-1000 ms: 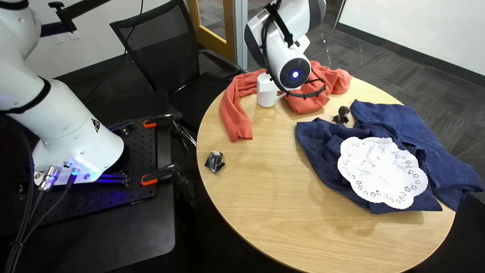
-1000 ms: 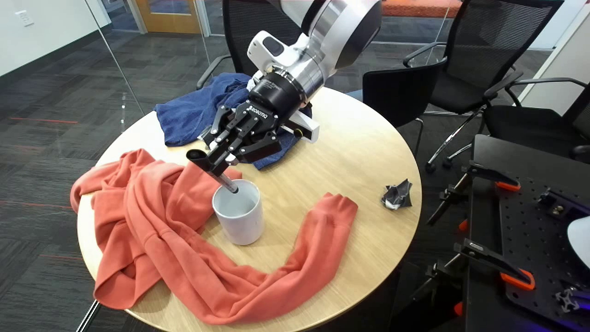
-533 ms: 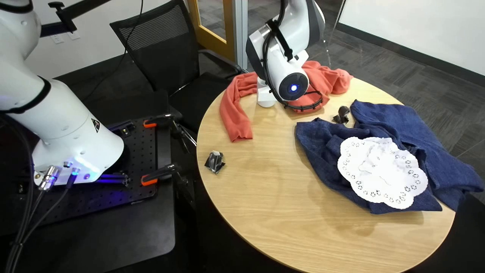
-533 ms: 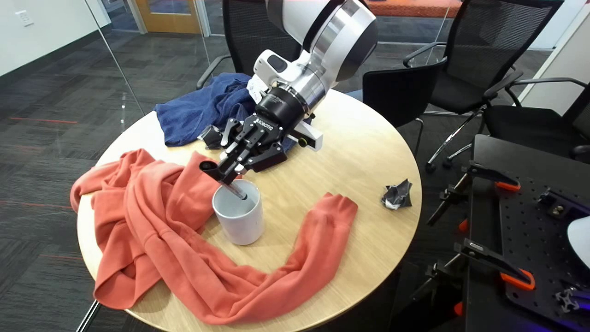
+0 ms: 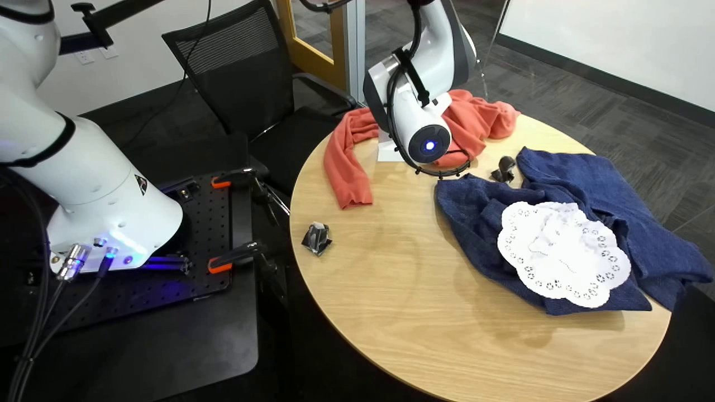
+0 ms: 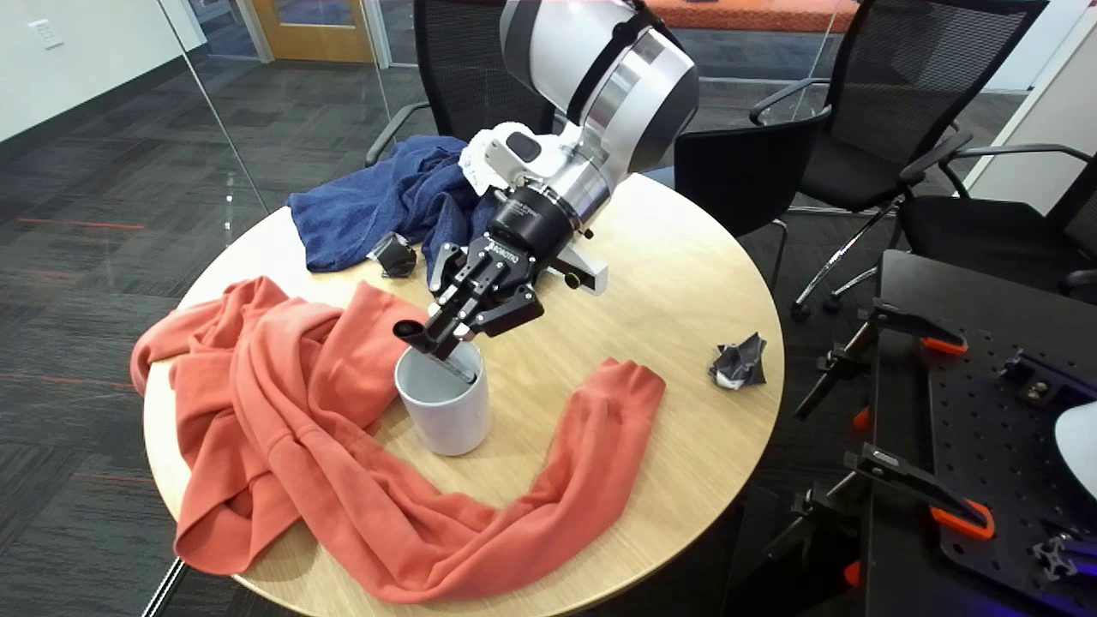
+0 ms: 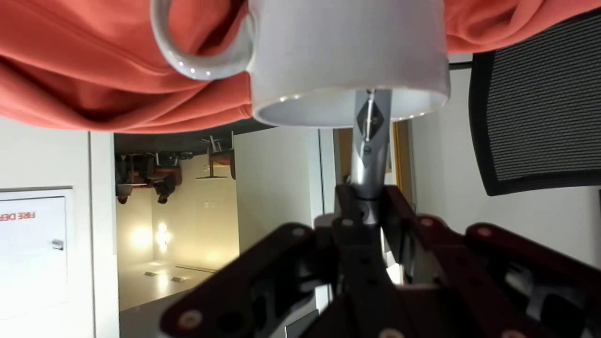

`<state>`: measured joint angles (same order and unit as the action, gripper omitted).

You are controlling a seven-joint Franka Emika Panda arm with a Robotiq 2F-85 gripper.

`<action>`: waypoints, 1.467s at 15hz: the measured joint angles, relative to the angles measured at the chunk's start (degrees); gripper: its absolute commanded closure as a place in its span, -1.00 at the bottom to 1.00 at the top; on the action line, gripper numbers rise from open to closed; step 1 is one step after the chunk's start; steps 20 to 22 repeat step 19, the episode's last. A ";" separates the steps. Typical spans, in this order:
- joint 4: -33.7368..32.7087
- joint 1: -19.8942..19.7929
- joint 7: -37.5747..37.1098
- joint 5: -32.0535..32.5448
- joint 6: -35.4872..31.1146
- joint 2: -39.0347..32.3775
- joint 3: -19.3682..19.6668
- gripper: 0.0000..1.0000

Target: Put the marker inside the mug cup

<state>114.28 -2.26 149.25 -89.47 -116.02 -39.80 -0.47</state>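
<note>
The white mug cup (image 6: 450, 420) stands upright on the round table. Its mouth and handle show in the wrist view (image 7: 347, 51), which stands upside down. My gripper (image 6: 439, 343) is just above the mug's rim, tilted, its fingers shut on the marker (image 6: 454, 368). In the wrist view the gripper (image 7: 368, 197) pinches the silvery marker (image 7: 371, 141) near one end. The marker's far end goes in through the mug's mouth and is hidden behind the near wall. Its dark upper end sticks out past the fingers. In an exterior view the arm (image 5: 427, 131) hides the marker and mug.
An orange-red sweater (image 6: 300, 428) lies around the mug. Blue cloth (image 5: 480, 223) with a white doily (image 5: 564, 254) on it lies across the table. A chunky black object (image 6: 394, 254) lies by the cloth, another (image 6: 739, 362) near the table's edge.
My gripper has moved down and toward the mug with the marker. The marker's lower end has passed from over the mug's rim to deeper inside its mouth. The mug has not moved.
</note>
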 measured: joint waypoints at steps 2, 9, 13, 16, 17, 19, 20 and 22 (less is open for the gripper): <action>-0.16 0.24 0.00 0.00 -0.36 -0.58 0.27 -0.17; -1.50 1.65 0.00 0.30 -0.55 0.42 0.36 -1.00; -1.73 2.55 0.00 1.00 -0.55 4.63 0.36 -1.00; -1.67 3.02 0.00 2.01 -0.55 7.37 0.33 -1.00; -1.55 3.12 -0.01 2.51 -0.55 7.98 0.30 -1.00; -1.20 3.30 -0.02 2.82 -0.55 8.60 0.30 -1.00; -1.20 3.30 -0.02 2.82 -0.55 8.60 0.30 -1.00; -1.20 3.30 -0.02 2.82 -0.55 8.60 0.30 -1.00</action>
